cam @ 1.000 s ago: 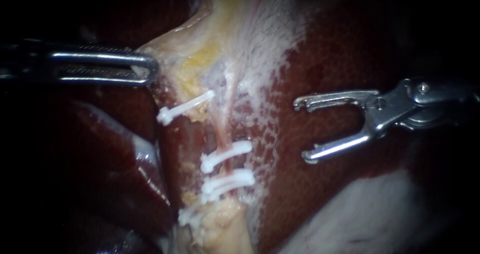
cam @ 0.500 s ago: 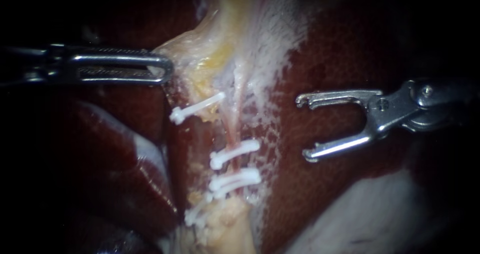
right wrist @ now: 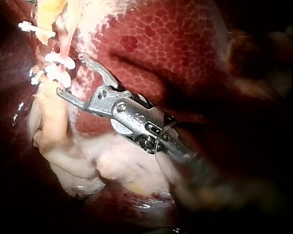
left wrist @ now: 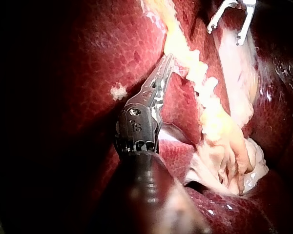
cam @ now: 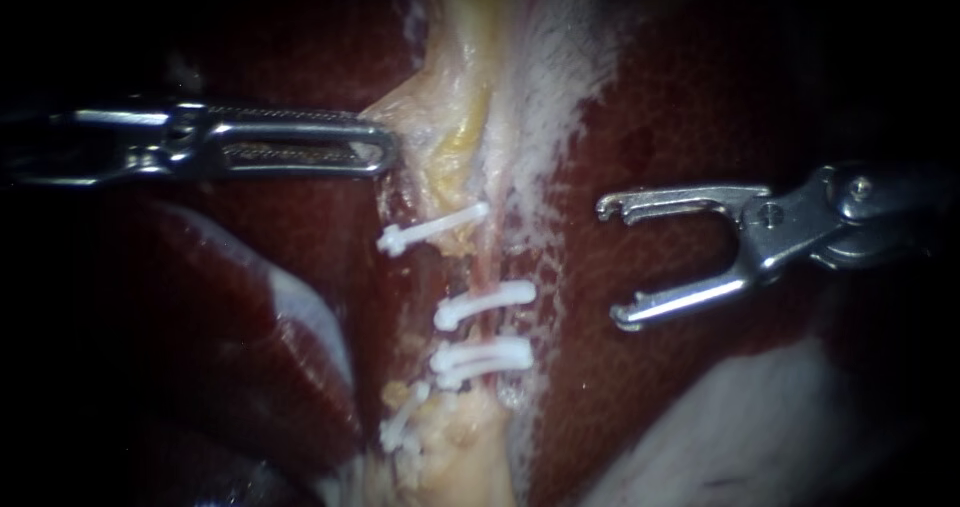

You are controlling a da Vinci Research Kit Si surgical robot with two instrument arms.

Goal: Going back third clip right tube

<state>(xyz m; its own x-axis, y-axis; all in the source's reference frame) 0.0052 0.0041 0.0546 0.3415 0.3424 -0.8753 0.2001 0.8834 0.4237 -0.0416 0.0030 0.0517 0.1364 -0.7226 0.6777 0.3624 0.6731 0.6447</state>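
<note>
**Right jaws wide open and empty, clips off to their left**

The right instrument (cam: pixel 612 262) has its jaws spread wide with nothing in them, hovering over bare liver (cam: pixel 660 97). They point at the right tube (cam: pixel 484 270), which lies toward the view's left of them, with a strip of speckled liver in between (near, not touching).

The tube runs up-and-down in the endoscope view, and the white clips sit crosswise on it. There's a single clip (cam: pixel 485 304), and just below it a thick white bar (cam: pixel 482 355) that looks like two clips lying close together. I can't be sure of that, so I can't say which one is the "third".

A top clip (cam: pixel 432 229) and a bottom clip (cam: pixel 400 427) sit further left, seemingly off this tube.

The left instrument (cam: pixel 388 152) has its jaws pressed together on the edge of the pale yellowish tissue (cam: pixel 450 117) above the top clip, holding it out to the left.

My read is that the right instrument is the nearer one to the right tube's clips. Backing out looks like a straight pull along its own shaft, toward the view's right. The lower jaw tip sits closest to the single clip's end, so no sideways swing.
</note>
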